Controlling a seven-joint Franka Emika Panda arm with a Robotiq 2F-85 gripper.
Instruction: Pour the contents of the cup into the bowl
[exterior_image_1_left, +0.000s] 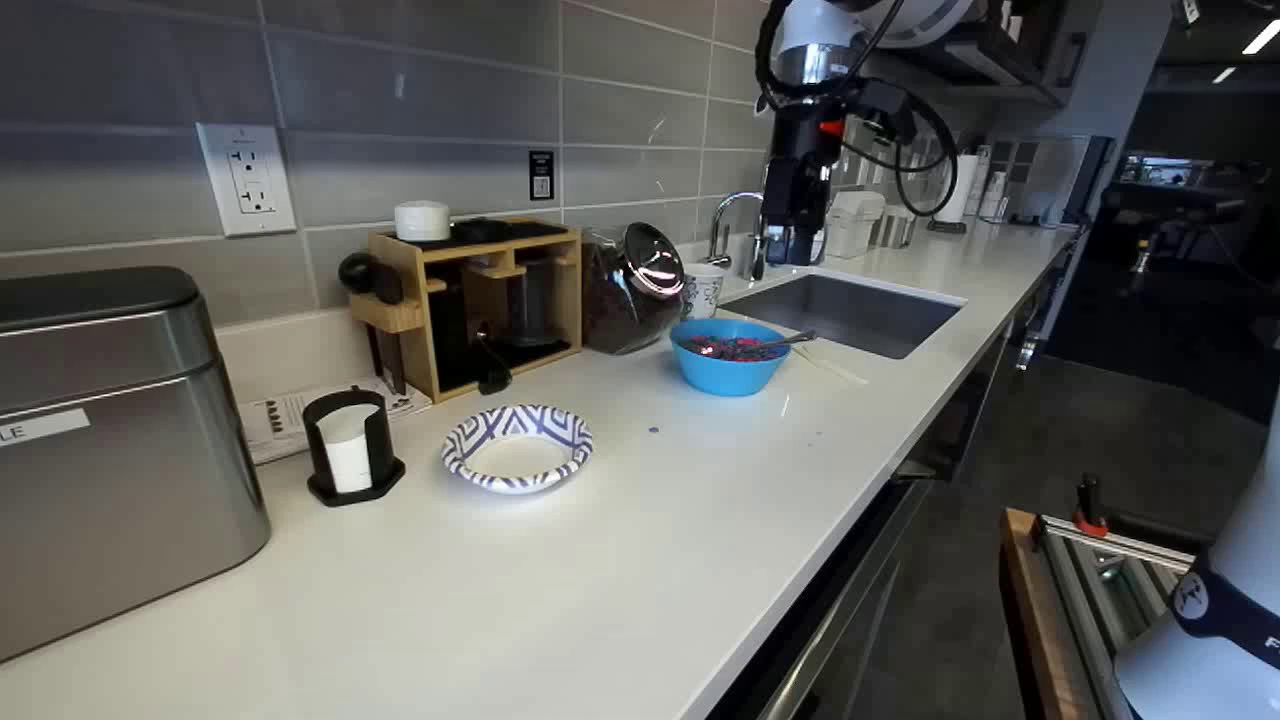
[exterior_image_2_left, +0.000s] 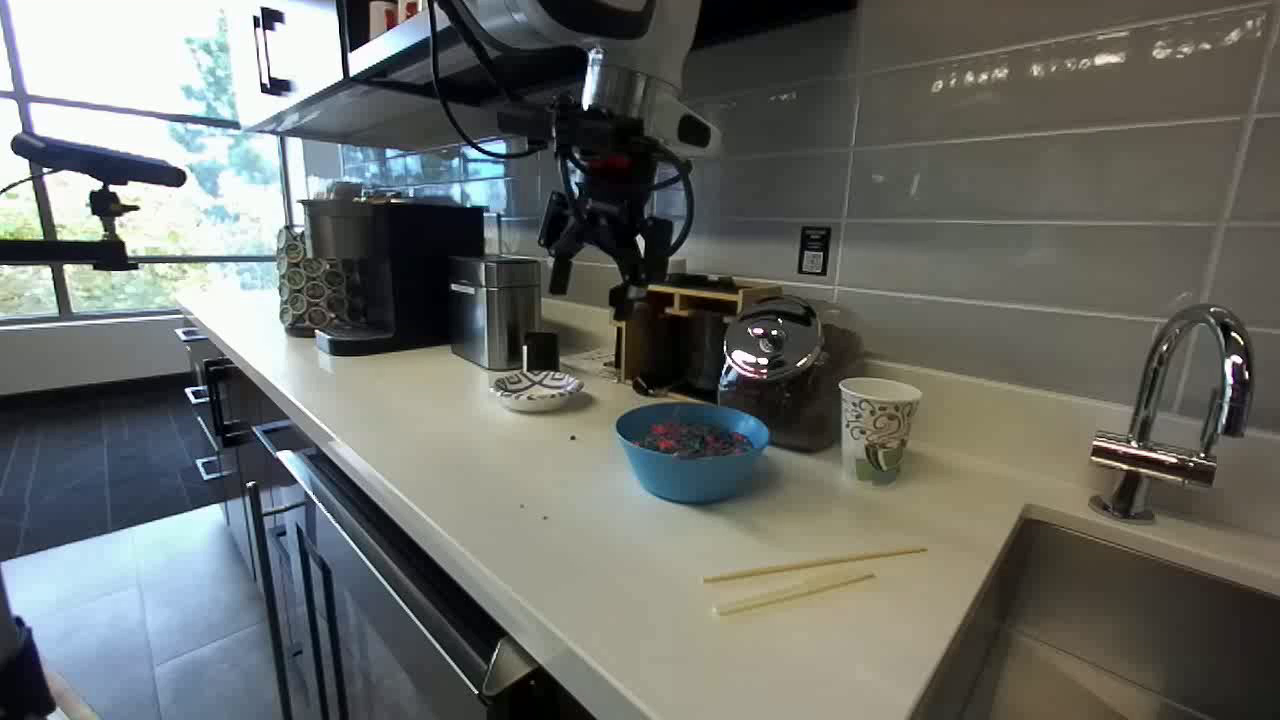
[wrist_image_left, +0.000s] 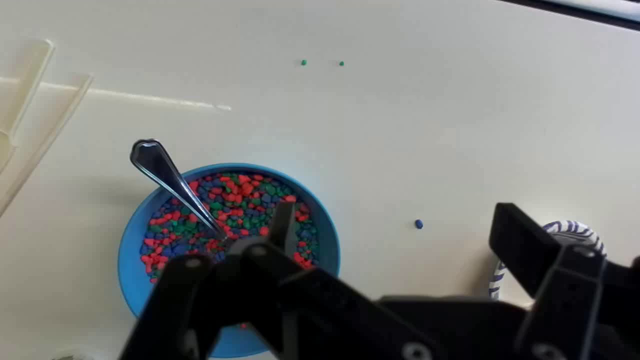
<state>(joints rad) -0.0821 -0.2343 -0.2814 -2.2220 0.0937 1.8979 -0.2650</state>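
Holding: nothing | blue bowl (exterior_image_2_left: 690, 482): red, green, blue bits (wrist_image_left: 245, 215), metal utensil (wrist_image_left: 175, 182) | claw (wrist_image_left: 396, 228): spread wide

Blue bowl (exterior_image_1_left: 730, 377) on white counter (exterior_image_1_left: 560, 590)

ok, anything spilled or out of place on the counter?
Yes: two tiny green pebble-like bits and one blue bit lie loose on the glossy white counter, outside the round bright-blue bowl. It holds similar bits, so they look spilled.
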